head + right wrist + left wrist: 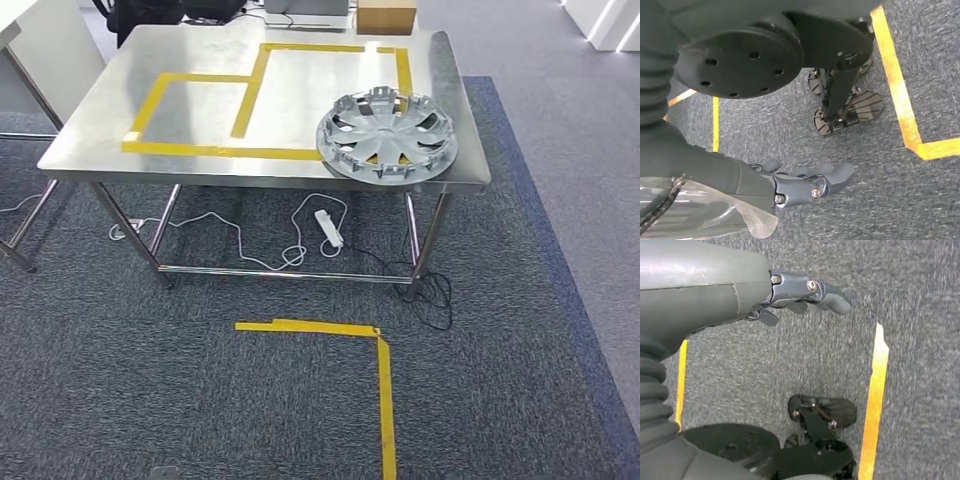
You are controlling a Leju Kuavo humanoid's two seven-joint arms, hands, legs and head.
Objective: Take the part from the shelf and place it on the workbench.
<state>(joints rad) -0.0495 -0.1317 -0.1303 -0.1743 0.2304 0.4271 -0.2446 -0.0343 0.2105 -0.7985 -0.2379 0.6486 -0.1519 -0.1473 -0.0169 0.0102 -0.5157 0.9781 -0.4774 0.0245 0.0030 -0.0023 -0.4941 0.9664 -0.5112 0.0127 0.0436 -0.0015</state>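
Note:
The part, a silver wheel cover (386, 136), lies flat on the steel workbench (98, 120) near its front right corner, overlapping the yellow tape outline (249, 100). Both arms hang down at my sides over the carpet. In the left wrist view my left hand (806, 297) is stretched out with nothing in it. In the right wrist view my right hand (806, 182) likewise lies extended and holds nothing. Neither hand is near the wheel cover.
A brown box (386, 15) stands at the bench's far edge. Under the bench lie a white power strip (329, 228) and cables (249, 250). A yellow tape corner (377, 345) marks the carpet in front. Another table's edge (23, 30) is at the left.

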